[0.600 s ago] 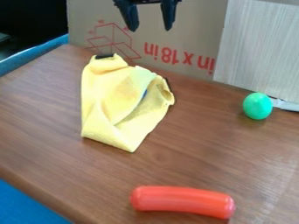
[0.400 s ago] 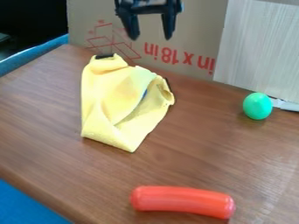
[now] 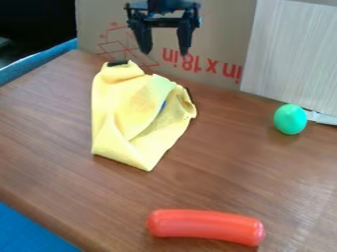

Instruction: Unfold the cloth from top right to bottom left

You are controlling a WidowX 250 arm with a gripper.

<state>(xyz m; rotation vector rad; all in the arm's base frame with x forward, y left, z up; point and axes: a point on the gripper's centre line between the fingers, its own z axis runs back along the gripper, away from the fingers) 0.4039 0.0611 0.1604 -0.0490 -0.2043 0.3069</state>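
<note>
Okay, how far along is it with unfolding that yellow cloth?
Nothing looks done: the yellow cloth still lies folded over itself on the table. Nothing is in hand either; the open pincer hangs above the cloth's far end, apart from it. Gripping and spreading the cloth are left.

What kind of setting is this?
Likely a robot test bench: a black gripper above a wood-look table, a cardboard sheet as backdrop, and a yellow cloth laid out.
</note>
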